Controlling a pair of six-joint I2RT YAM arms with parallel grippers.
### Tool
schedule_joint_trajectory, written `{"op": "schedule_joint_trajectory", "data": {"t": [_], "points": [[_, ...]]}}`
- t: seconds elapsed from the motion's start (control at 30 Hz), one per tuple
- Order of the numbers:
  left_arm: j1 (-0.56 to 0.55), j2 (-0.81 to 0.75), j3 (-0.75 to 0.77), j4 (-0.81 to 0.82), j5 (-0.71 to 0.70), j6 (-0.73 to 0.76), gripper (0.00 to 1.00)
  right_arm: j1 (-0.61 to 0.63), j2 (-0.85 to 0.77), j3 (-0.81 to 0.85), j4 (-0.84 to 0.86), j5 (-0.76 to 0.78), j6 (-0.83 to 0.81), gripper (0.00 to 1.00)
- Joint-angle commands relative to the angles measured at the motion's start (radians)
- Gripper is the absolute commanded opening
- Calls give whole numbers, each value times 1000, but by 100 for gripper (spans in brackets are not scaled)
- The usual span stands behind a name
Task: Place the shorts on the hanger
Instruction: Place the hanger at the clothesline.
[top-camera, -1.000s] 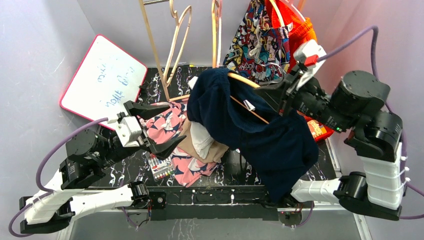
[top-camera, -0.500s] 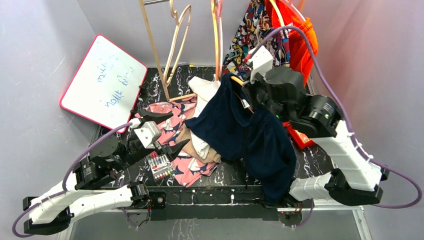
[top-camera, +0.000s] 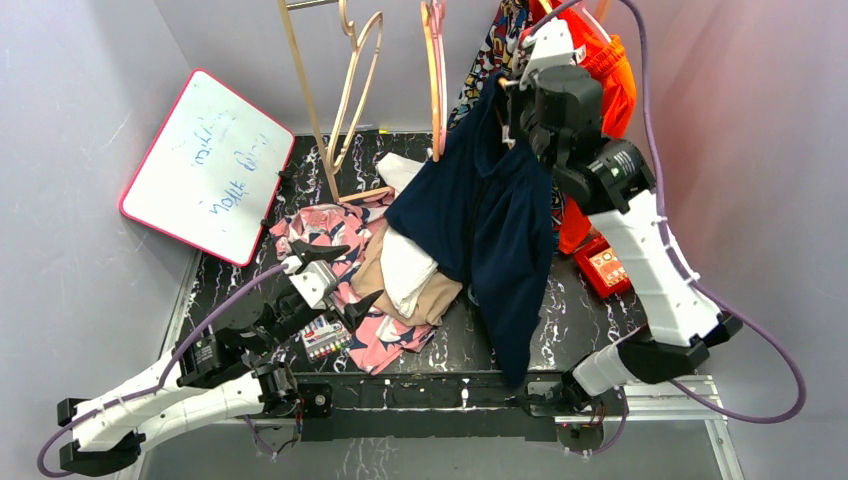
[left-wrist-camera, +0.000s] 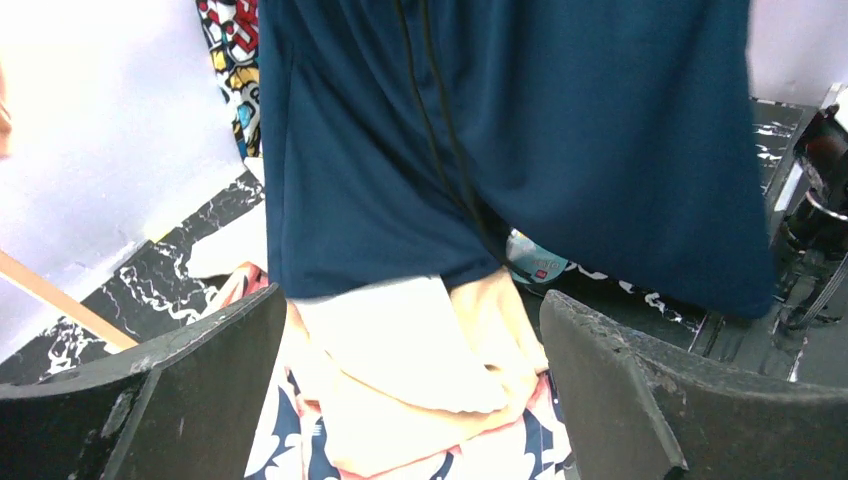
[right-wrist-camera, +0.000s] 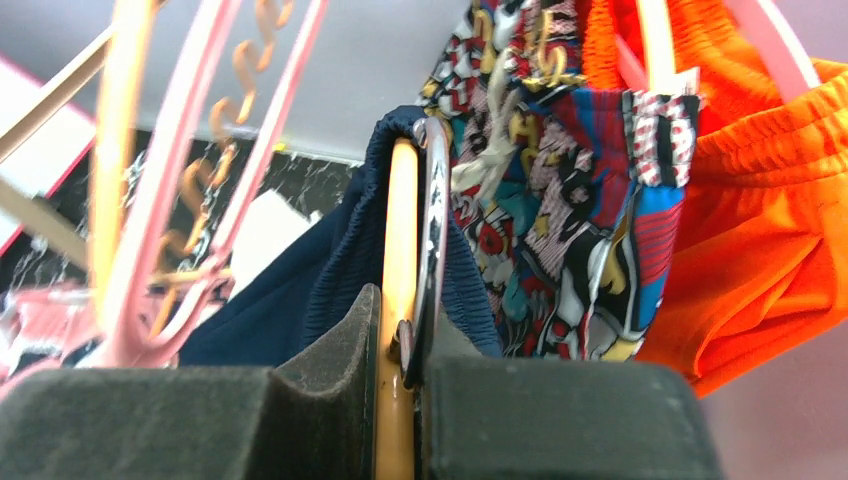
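The dark navy shorts (top-camera: 490, 220) hang over the orange-tan hanger (right-wrist-camera: 399, 250), draped from high at the back down to the table's front edge. My right gripper (top-camera: 512, 100) is shut on the hanger and holds it raised next to the comic-print shorts. In the right wrist view the hanger runs up between my fingers (right-wrist-camera: 330, 340) and the navy waistband (right-wrist-camera: 345, 250) folds over it. My left gripper (top-camera: 345, 278) is open and empty, well above the clothes pile. In the left wrist view the navy shorts (left-wrist-camera: 560, 130) hang ahead of it.
Comic-print shorts (top-camera: 505, 50) and orange shorts (top-camera: 600, 70) hang at the back right. Beige hangers (top-camera: 350, 90) and a pink hanger (top-camera: 435, 70) hang at the back. A clothes pile (top-camera: 390, 280), a pen box (top-camera: 322, 335), a whiteboard (top-camera: 205, 165) and a red packet (top-camera: 605, 265) are around.
My right arm has moved the hanger with the navy shorts down and back toward the hanging clothes. My left arm has lowered, still open.
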Motion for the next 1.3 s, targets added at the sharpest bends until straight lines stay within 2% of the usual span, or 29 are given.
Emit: {"op": "schedule_joint_trajectory", "data": {"t": [0.0, 0.2, 0.37, 0.8, 1.27], "points": [[2, -42, -66, 89, -46, -13, 98, -129, 40, 79, 234, -141, 73, 0], [3, -80, -156, 107, -47, -59, 98, -347, 129, 141, 316, -489, 194, 0], [1, -140, -228, 138, -47, -81, 98, -438, 129, 58, 482, -634, 270, 0], [2, -130, -254, 149, -78, -114, 96, -444, 228, 110, 641, -693, 299, 0], [3, -76, -253, 138, -97, -102, 92, -443, 257, 39, 928, -706, 311, 0]]}}
